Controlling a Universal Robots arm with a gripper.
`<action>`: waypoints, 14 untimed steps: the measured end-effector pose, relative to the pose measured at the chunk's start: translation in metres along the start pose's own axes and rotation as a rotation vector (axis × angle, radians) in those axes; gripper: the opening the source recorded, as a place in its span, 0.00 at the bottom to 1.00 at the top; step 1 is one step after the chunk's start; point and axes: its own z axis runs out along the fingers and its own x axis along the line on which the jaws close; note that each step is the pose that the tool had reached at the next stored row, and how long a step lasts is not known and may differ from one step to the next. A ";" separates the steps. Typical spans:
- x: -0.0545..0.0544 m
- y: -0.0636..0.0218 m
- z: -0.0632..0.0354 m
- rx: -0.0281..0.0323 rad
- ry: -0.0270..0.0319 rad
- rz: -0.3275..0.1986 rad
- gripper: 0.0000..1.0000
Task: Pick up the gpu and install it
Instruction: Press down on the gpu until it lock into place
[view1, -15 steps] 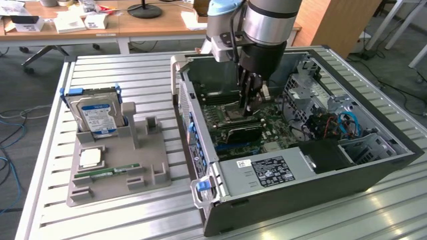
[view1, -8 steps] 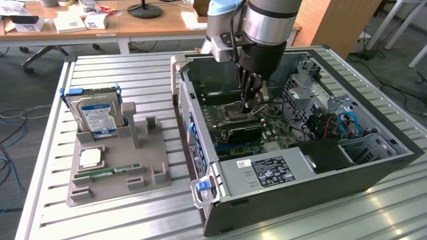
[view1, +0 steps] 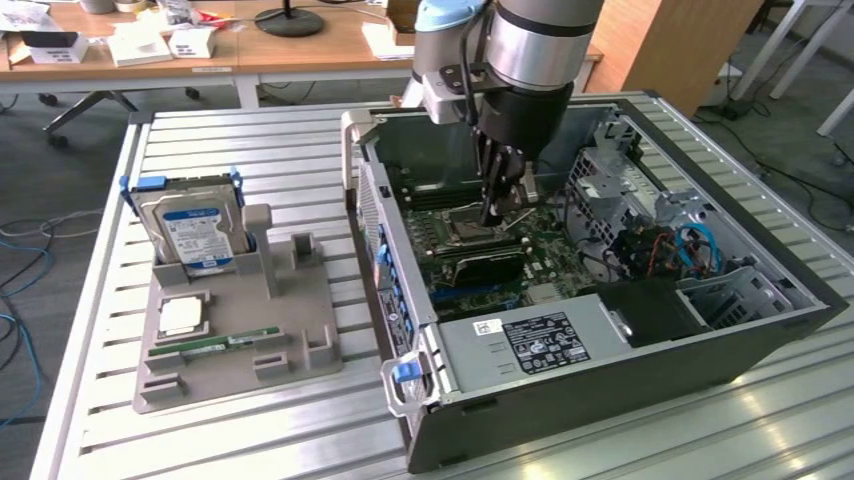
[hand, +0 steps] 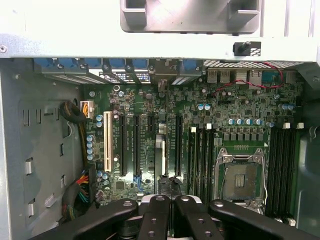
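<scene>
Note: gpu (view1: 478, 268) stands on edge in a motherboard (view1: 541, 248) slot at frame centre, pincer (view1: 497, 213) pressed together above it; if you press off-centre, the tips could slip onto the board or seat it crooked.

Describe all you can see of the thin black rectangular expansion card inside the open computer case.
The thin black rectangular expansion card stands upright on its long edge in a slot of the green motherboard, inside the open computer case, running towards the rear wall. The shut gripper hangs just above it, not touching it.
</scene>
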 end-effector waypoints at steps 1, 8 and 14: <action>0.000 0.0000 0.0000 0.0000 0.0000 0.000 0.11; 0.000 0.0000 0.0000 -0.0124 0.0002 0.000 0.11; 0.000 0.0001 0.0026 -0.0204 -0.0047 0.003 0.11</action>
